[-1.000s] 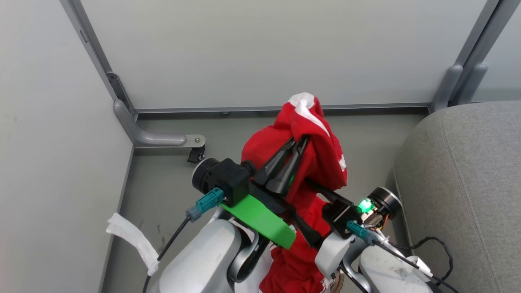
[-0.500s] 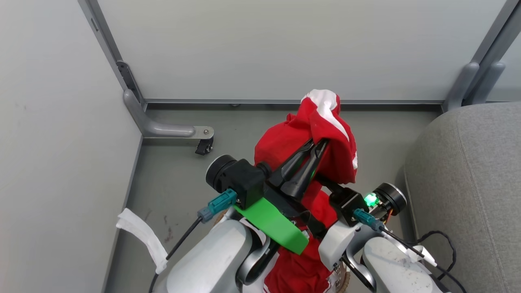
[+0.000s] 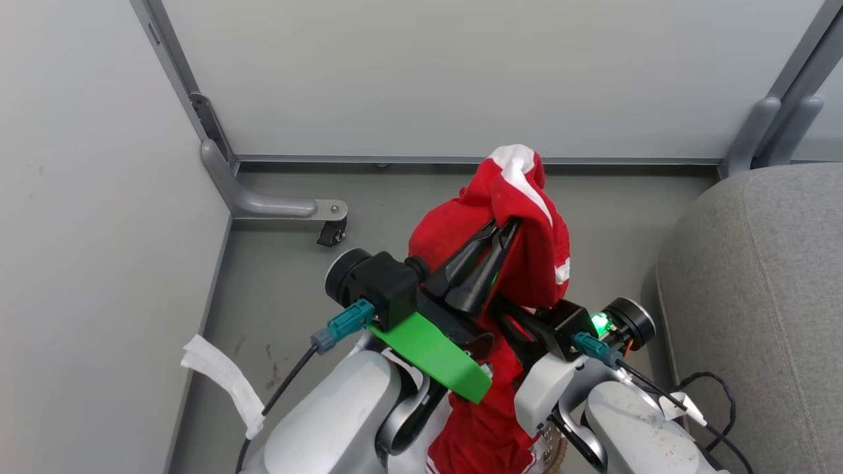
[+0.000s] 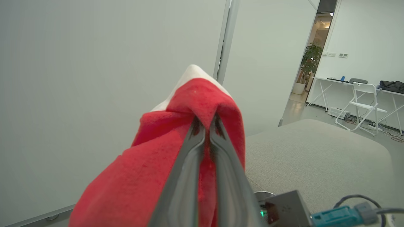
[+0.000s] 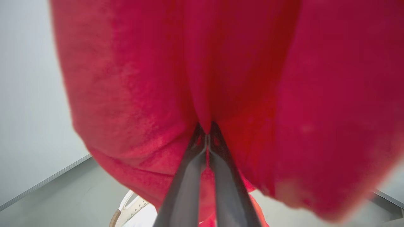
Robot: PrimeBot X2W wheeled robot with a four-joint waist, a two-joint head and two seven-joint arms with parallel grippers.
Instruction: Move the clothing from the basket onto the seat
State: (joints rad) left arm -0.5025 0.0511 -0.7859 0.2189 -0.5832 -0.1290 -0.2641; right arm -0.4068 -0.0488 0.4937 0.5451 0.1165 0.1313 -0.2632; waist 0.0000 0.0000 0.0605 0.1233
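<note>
The red clothing point(image 3: 520, 217) with white trim hangs in the air over the floor, draped across my left gripper point(image 3: 504, 227), which is shut on a fold near its top. The left wrist view shows that gripper point(image 4: 206, 121) pinching the clothing point(image 4: 176, 145). Lower down, my right gripper point(image 5: 206, 130) is shut on a fold of the same clothing point(image 5: 132, 94); in the head view its tips are buried in the fabric. Part of the basket point(image 5: 126, 206) shows below the hanging clothing. The grey seat point(image 3: 757, 296) lies to the right, apart from the clothing.
Pale partition walls stand close on the left and ahead, with a grey metal foot and caster point(image 3: 329, 230) on the floor. A white cloth strip point(image 3: 220, 385) lies at the left wall. A black cable point(image 3: 711, 395) runs beside the seat.
My right gripper has shut on the hanging clothing; it was open before. The left gripper keeps its hold. The head camera shifted slightly.
</note>
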